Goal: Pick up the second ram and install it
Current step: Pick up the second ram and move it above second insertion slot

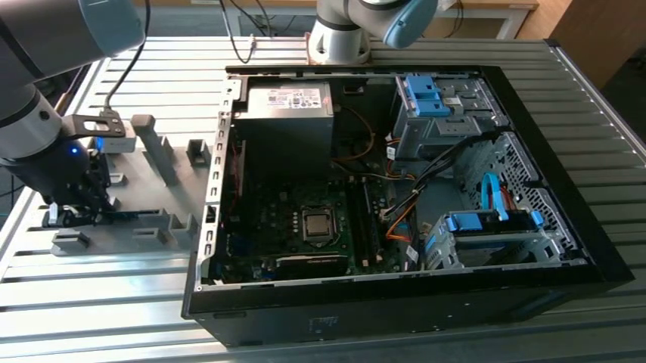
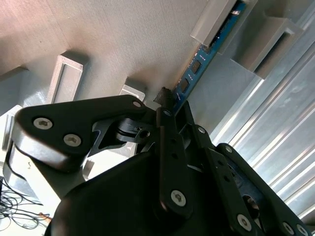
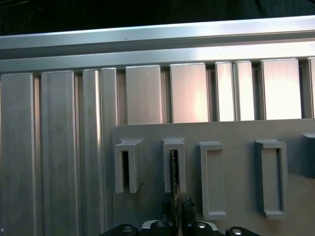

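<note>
The second ram (image 2: 199,61) stands on edge in a slot of the grey holder fixture (image 3: 236,132), low on the exterior view's left and well apart from the open computer case (image 1: 595,249). The gripper (image 3: 180,206) sits right at the stick, seemingly nearer one end than the middle. I cannot tell whether the jaws are clamped on the board or merely flank it. An off-centre hold could tilt the stick as it rises, so it binds against the slot's posts. A weak pinch on so thin a board could let it slip. A skewed one could load the chips or wedge the board in the fixture.
</note>
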Available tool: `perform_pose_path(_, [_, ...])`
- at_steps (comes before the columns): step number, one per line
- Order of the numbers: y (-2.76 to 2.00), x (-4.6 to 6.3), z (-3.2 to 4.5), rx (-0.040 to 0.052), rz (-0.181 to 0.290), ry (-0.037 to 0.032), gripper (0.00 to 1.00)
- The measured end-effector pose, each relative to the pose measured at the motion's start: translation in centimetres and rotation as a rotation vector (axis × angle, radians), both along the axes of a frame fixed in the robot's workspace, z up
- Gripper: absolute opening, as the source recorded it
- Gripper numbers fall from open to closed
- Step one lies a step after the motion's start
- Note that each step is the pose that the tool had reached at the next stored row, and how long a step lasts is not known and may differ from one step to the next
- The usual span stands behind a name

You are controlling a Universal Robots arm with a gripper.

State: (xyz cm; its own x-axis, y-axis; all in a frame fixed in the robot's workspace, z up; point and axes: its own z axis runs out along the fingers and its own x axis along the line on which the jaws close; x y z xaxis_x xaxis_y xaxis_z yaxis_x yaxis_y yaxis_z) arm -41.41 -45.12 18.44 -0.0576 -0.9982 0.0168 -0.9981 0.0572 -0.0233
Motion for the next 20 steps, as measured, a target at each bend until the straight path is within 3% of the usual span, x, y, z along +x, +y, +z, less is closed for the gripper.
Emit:
perform_pose_path(8, [0.00, 0.00, 0.02, -0.0001, 0.000, 0.0001, 0.21])
perform_pose_path(9, [0.00, 0.00, 0.02, -0.0002, 0.000, 0.0002, 0.15])
perform_pose_path(18, [0.00, 0.00, 0.03, -0.0001, 0.001, 0.0001, 0.15])
perform_pose_path(20, [0.00, 0.00, 0.03, -0.0002, 0.019, 0.0002, 0.15])
